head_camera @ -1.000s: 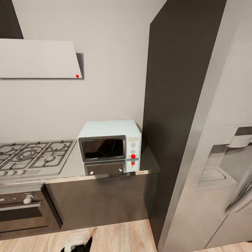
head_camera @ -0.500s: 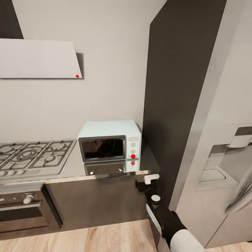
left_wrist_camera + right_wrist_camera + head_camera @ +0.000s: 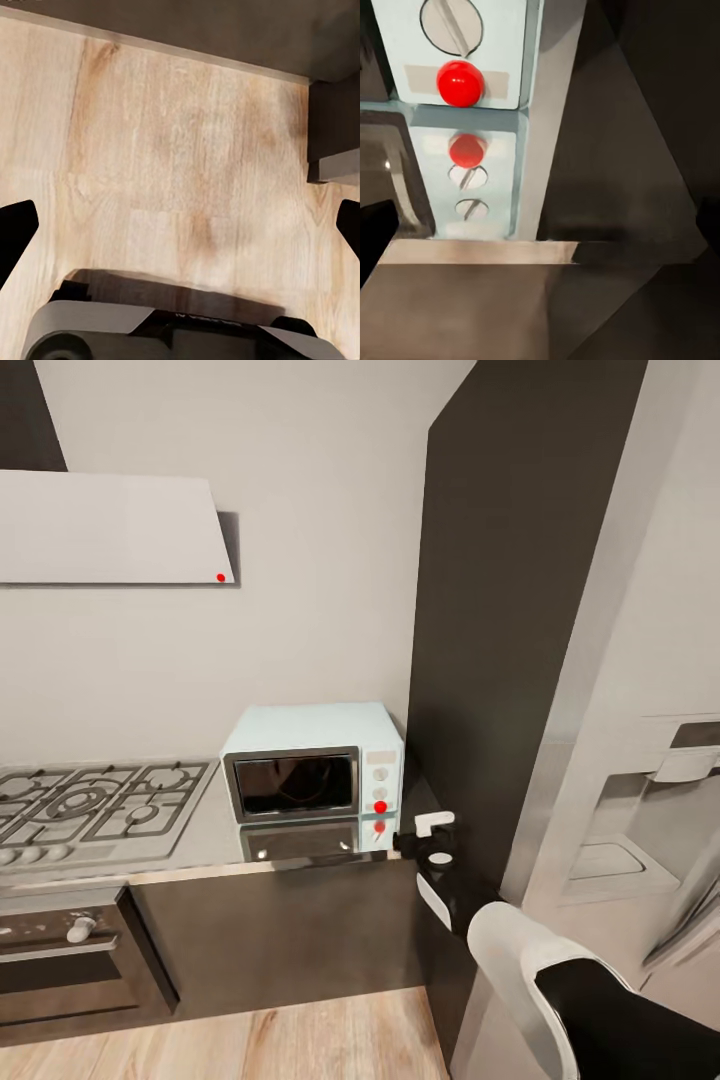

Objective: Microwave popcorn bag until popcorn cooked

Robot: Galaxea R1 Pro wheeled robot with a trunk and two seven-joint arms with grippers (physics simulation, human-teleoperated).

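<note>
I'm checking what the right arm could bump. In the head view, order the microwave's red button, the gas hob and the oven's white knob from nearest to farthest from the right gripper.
1. The microwave's red button, just left of the right gripper, on the control panel.
2. The gas hob, farther left on the countertop.
3. The oven's white knob, lower left, below the hob.

No legible text or labels anywhere

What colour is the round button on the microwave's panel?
Bright red button on the pale mint-blue microwave; clearest in the right wrist view.
</note>
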